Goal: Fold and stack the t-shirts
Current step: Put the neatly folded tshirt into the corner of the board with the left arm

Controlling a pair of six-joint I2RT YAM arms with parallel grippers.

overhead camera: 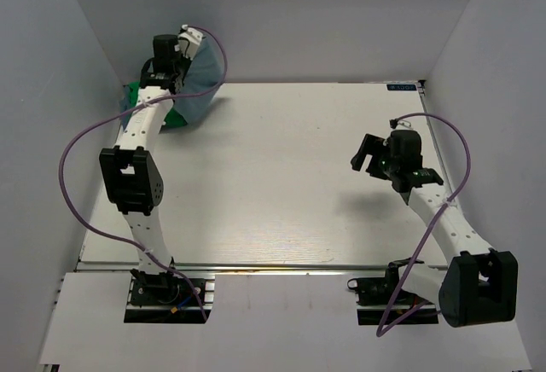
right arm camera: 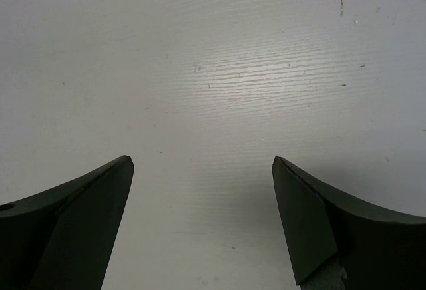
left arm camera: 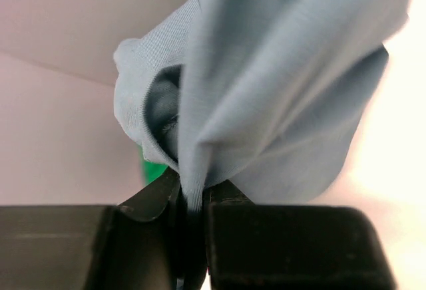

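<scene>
Currently left gripper (left arm camera: 193, 200) pinches the blue shirt (overhead camera: 203, 82), raised at upper left of the top view — green shirt (overhead camera: 132, 93) bunched beneath. Right gripper (right arm camera: 202, 163), jaws spread, hovers over the table (overhead camera: 281, 184) at right, well apart from both; cloth hangs below the left jaws.

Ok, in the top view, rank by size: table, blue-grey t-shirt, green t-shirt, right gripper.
1. table
2. blue-grey t-shirt
3. right gripper
4. green t-shirt, mostly hidden, only slivers show
</scene>
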